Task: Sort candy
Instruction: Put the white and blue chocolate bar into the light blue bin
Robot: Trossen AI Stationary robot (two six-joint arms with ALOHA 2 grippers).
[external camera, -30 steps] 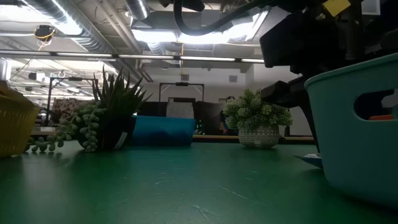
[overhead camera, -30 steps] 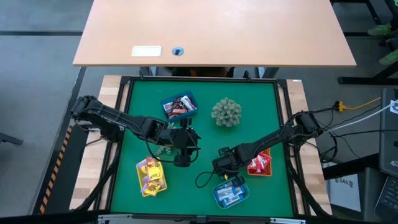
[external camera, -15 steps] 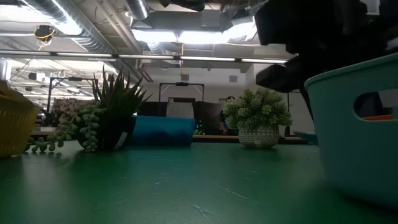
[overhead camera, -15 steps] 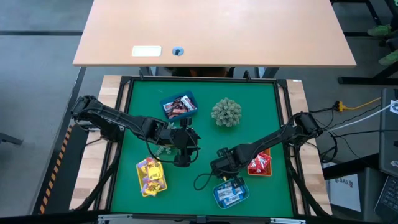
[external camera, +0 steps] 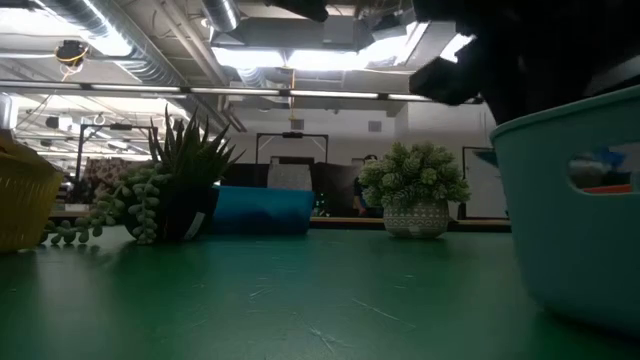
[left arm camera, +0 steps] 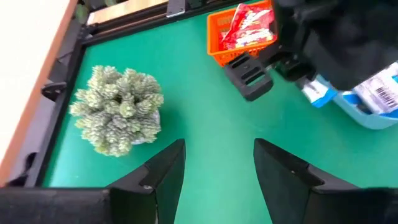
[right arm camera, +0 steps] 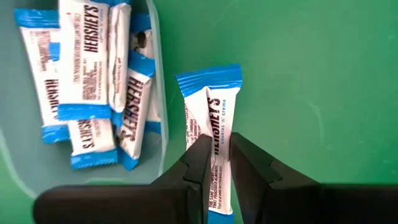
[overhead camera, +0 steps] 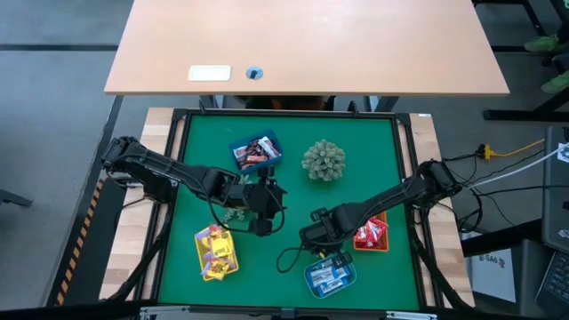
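From my seat, the green table (overhead camera: 293, 191) holds four trays and two plants. My right gripper (right arm camera: 214, 163), jaws pinched narrowly on a blue-and-white candy (right arm camera: 211, 118), hangs just beside the teal tray (right arm camera: 18, 168) rim; released here, I judge it lands outside or catches on the rim. My left gripper (left arm camera: 217, 165) waits partly open and empty near the middle.

Blue-and-white wrapped candy (right arm camera: 210, 127) pinched in right gripper (right arm camera: 214, 163), just beside teal tray's rim (right arm camera: 157, 93)

left gripper (left arm camera: 214, 165): partly spread, idle | right gripper (right arm camera: 216, 163): clamped (2 fingers pinching)
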